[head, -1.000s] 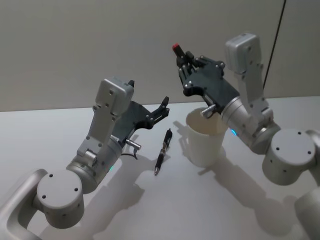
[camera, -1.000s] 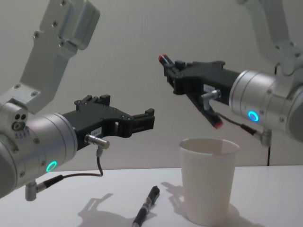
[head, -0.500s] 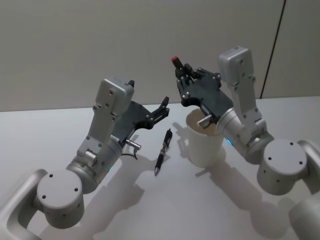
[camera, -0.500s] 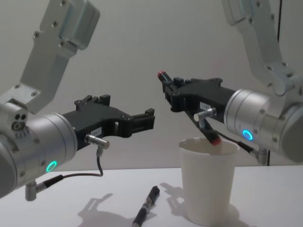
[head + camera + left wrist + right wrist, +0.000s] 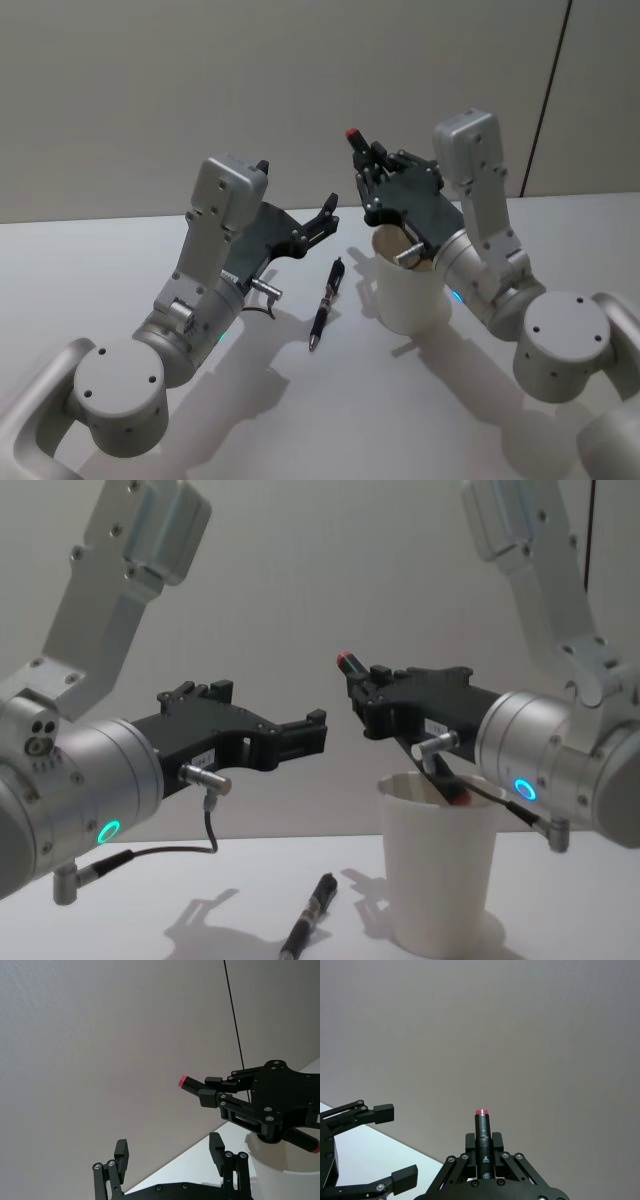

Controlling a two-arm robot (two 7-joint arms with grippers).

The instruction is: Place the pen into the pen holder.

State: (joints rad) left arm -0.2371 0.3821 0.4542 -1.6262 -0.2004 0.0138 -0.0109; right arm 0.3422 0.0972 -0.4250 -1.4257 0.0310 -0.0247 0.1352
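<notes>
My right gripper (image 5: 367,165) is shut on a black pen (image 5: 447,782) with red ends, held tilted above the white paper cup that is the pen holder (image 5: 410,290). The pen's lower end dips just inside the cup's rim (image 5: 440,785), and its upper red end (image 5: 481,1112) sticks out past the fingers. A second black pen (image 5: 326,300) lies flat on the table, to the left of the cup. My left gripper (image 5: 326,218) hangs open in the air above and to the left of that pen, holding nothing.
The white table (image 5: 400,400) runs back to a plain grey wall. A thin dark cable (image 5: 552,80) runs down the wall at the back right. Both arms' elbows stand high over the table's near part.
My right gripper has come down and slightly toward the cup with the pen, whose lower end went from above the rim to inside it. The left arm and the lying pen stayed put.
</notes>
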